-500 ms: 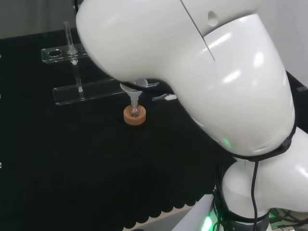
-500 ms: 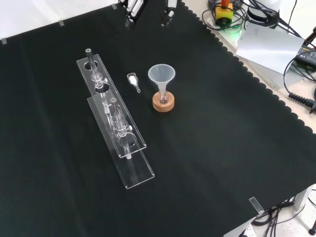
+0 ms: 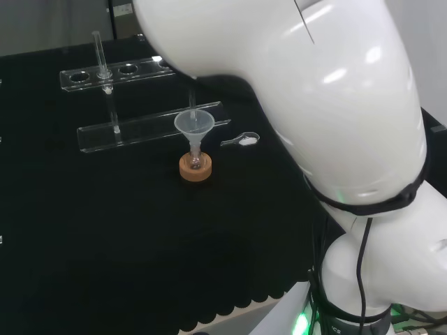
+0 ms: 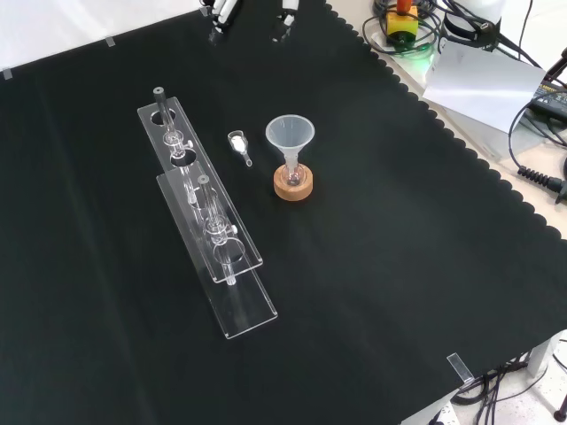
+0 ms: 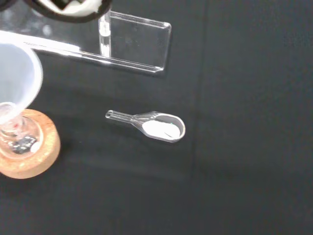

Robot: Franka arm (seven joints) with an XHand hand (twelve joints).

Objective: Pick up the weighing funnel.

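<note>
A: Where is the weighing funnel (image 4: 239, 145) being seen?

B: It is being shown lying flat on the tabletop (image 4: 399, 266). In the front view it is lying between the clear racks (image 4: 248, 305) on its left and the funnel (image 4: 290, 135) on its right, and it is touching neither.

A: How is its long axis being laid?

B: In the front view the bowl is being kept at the far end. The short stem is being pointed toward the near side, slanting a little to the right. In the head view the weighing funnel (image 3: 241, 141) is being shown lying nearly crosswise, with the bowl to the right. There the stem is being pointed left, toward the cork ring (image 3: 195, 167) under the funnel.

A: What is being added by the wrist view?

B: White powder (image 5: 159, 129) is being shown most plainly there, resting in the bowl. The full length of the racks is being given by the front view instead.

A: And the hand?

B: The hand (image 4: 220, 11) is being caught at the far edge of the front view, well apart from the weighing funnel. It is released, not clenched.
</note>
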